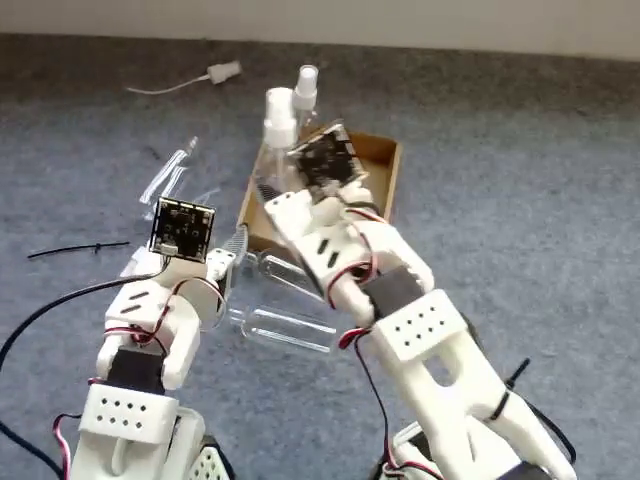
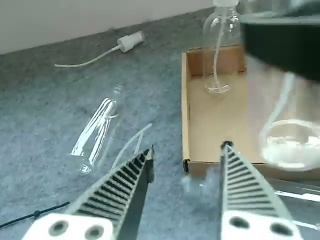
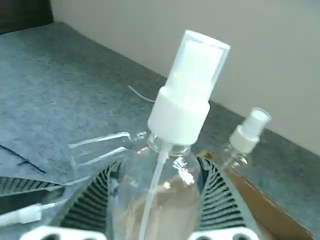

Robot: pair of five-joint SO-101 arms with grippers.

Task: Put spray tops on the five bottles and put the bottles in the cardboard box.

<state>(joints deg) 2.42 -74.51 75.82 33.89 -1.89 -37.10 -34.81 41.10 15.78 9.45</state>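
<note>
White-capped bottles (image 3: 247,132) number two, one clamped in right fingers (image 3: 220,200); three bare bottles (image 1: 285,330) lie; left fingers (image 2: 125,190) gape.

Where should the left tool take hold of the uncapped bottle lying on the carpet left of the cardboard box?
Probably around the middle of the bottle, from straight above, the left tool open across its width. It lies flat on its side, so both long walls are free; the narrow neck offers less to clamp.

Carpet (image 1: 520,200) free at 3 o'clock of box (image 1: 384,170), standing bottle (image 1: 306,88) blocks its 12 o'clock end, lying bottles (image 1: 290,330) crowd its 6 o'clock side
</note>
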